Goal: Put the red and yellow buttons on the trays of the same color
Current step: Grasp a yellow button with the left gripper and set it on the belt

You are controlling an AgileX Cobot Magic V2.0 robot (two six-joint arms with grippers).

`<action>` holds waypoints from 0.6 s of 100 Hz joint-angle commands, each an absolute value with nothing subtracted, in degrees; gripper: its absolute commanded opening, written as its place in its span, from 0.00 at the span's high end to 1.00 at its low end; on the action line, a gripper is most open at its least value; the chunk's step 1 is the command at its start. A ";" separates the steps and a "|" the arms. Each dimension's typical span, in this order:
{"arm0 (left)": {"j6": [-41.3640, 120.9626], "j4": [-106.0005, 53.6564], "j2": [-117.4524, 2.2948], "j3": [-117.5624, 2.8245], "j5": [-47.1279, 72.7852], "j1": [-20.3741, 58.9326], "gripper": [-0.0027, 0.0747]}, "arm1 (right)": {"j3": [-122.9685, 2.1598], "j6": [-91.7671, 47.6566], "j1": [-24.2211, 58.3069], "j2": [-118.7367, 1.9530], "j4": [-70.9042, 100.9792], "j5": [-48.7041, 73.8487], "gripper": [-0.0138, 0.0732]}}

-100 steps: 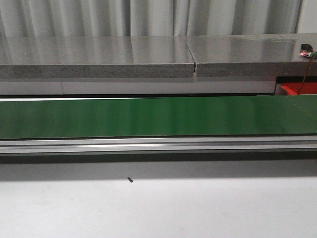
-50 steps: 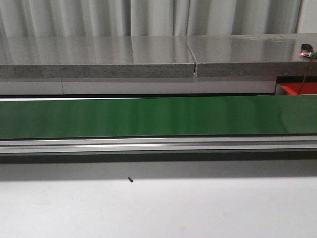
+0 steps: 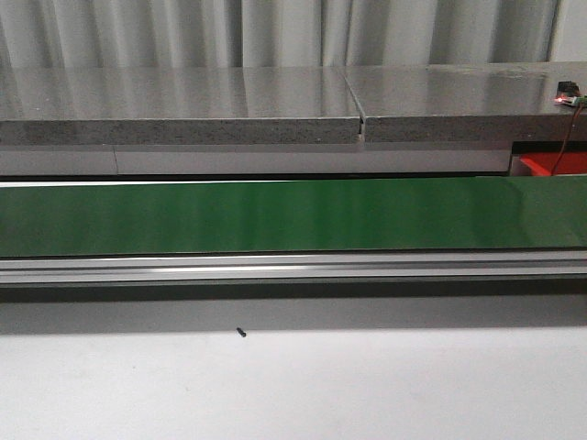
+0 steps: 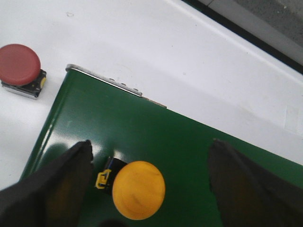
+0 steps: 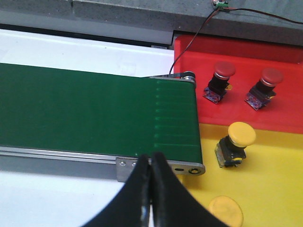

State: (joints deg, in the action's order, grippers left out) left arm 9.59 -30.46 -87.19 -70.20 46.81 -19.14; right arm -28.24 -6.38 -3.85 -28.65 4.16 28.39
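Note:
In the left wrist view a yellow button [image 4: 138, 189] stands on the green belt [image 4: 189, 156], between the wide-apart fingers of my open left gripper [image 4: 150, 142] and touching neither. A red button [image 4: 19, 65] sits on the white table beside the belt's end. My right gripper [image 5: 150, 160] is shut and empty, over the belt's near corner beside the trays. The red tray [image 5: 284, 113] holds two red buttons [image 5: 219, 81] [image 5: 264, 86]. On the yellow tray [image 5: 274, 189] are a yellow button [image 5: 235, 142] and a yellow cap [image 5: 226, 211]. Neither gripper shows in the front view.
The green conveyor belt [image 3: 275, 215] runs across the front view with an aluminium rail [image 3: 275, 269] along its near side. A grey stone ledge [image 3: 183, 105] lies behind it. A red tray corner [image 3: 555, 163] and a wire [image 3: 567, 128] show at far right.

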 commanded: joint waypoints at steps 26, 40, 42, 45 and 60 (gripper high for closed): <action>9.46 -24.21 -84.54 -71.26 45.87 -26.20 0.33 | -29.83 -6.61 -4.12 -28.68 3.71 23.77 0.92; 8.50 -19.78 -84.54 -71.26 45.91 -30.21 0.33 | -29.83 -6.61 -4.12 -28.68 3.71 23.77 0.92; 8.50 -19.79 -84.65 -71.26 45.91 -30.90 0.33 | -29.83 -6.61 -4.12 -28.68 3.71 23.77 0.92; 8.50 -19.79 -84.65 -71.26 45.91 -31.83 0.33 | -29.83 -6.61 -4.12 -28.68 3.71 23.77 0.92; 8.38 -19.79 -85.79 -71.26 46.50 -35.76 0.33 | -29.83 -6.61 -4.12 -28.68 3.71 23.77 0.92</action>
